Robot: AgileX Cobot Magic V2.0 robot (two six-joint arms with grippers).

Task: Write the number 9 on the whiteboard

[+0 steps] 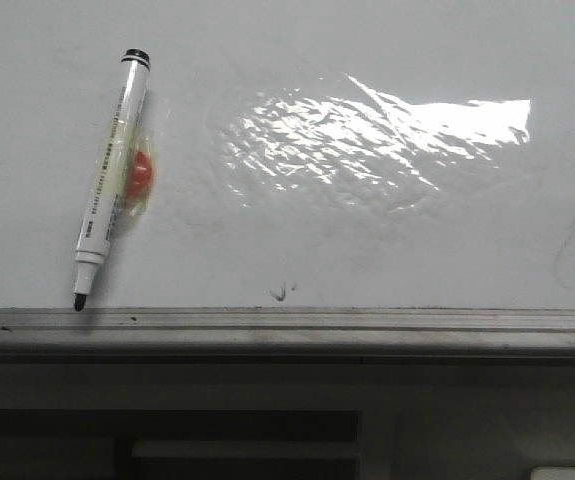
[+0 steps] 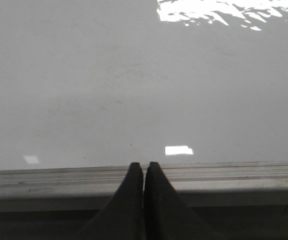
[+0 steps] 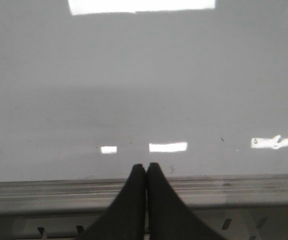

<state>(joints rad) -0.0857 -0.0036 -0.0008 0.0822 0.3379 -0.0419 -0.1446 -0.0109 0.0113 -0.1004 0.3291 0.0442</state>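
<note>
The large glossy white whiteboard (image 1: 367, 230) with wrinkled, glare-catching film fills most of the front view, and its grey metal rail (image 1: 287, 328) runs across at six o'clock. No drawn number 9 shows on the board; only a tiny dark scribble (image 1: 283, 291) sits just above the rail near the middle, and a faint grey curved smudge (image 1: 567, 255) lies toward three o'clock. At nine o'clock on the board lies a white-barrelled marker pen (image 1: 110, 180) with a black end, uncapped, tilted so its black tip points to about seven o'clock and nearly meets the rail. A small orange-red round piece (image 1: 139, 175) is taped to the barrel's side under yellowish clear tape.

Neither arm appears in the front view. In the left wrist view the black left gripper (image 2: 144, 167) has its fingers pressed together, holding nothing, tips over the rail. The black right gripper (image 3: 147, 167) is likewise closed and empty over the rail.
</note>
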